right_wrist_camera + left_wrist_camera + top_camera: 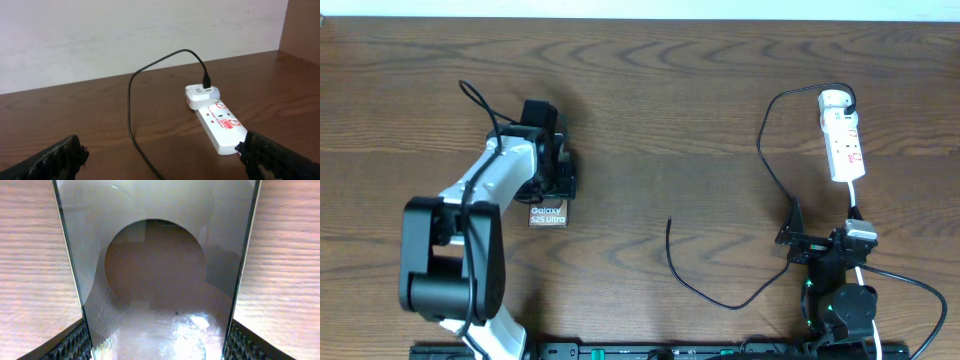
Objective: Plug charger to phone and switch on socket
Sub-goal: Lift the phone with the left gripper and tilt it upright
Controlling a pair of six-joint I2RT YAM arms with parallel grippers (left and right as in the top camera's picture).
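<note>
Your left gripper (157, 347) grasps the phone (548, 214) across its width, fingers (67, 345) pressed against both long edges, left of centre on the table (650, 120). Your right gripper (160, 165) is spread wide with nothing in it, facing the socket (843, 140) at the far right. The charger (129, 110) runs from the socket's plug head. Its tip lies loose mid-table, well apart from the phone.

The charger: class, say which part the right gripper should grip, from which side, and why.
Grip the charger just behind its free tip, where it lies nearly straight on bare table. Come from above with fingers straddling it crosswise: a thin flat-lying cord offers no side purchase. The open right gripper looks the free one.
</note>
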